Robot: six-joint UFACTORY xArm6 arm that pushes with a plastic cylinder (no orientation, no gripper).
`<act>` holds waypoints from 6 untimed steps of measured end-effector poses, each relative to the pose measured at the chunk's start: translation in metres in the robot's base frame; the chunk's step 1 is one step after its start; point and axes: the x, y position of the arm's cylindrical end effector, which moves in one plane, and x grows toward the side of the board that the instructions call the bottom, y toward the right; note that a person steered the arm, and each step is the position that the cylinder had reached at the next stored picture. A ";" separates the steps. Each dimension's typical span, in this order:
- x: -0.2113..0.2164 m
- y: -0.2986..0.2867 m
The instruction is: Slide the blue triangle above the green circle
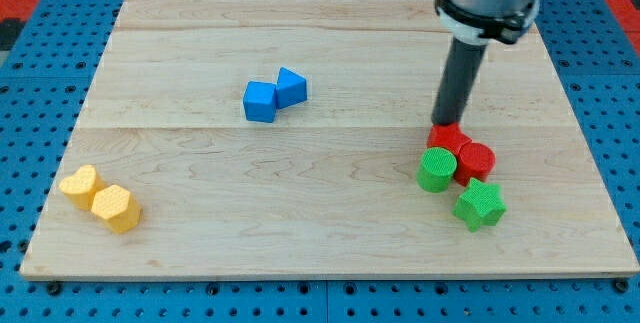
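Blue triangle [292, 87] touches blue cube [260, 101] mid-worktop [330, 193]. Rod tip [445, 123] meets red blocks [462, 153] beside green circle [436, 170]. No pincer fitted.

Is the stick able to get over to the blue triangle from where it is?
Probably yes. My tip sits by the red blocks at the view's right, and only bare board lies between it and the blue triangle.

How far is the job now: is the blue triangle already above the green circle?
Nothing looks done: the blue triangle sits touching the blue cube, far toward the view's left of the green circle. In hand: my tip stands at the red blocks beside the circle, away from the triangle. Left: reach the triangle and slide it above the circle.
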 end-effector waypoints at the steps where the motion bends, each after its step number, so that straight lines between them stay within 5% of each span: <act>1: 0.001 0.008; 2: -0.004 -0.006; 4: -0.117 -0.040; 6: -0.132 -0.225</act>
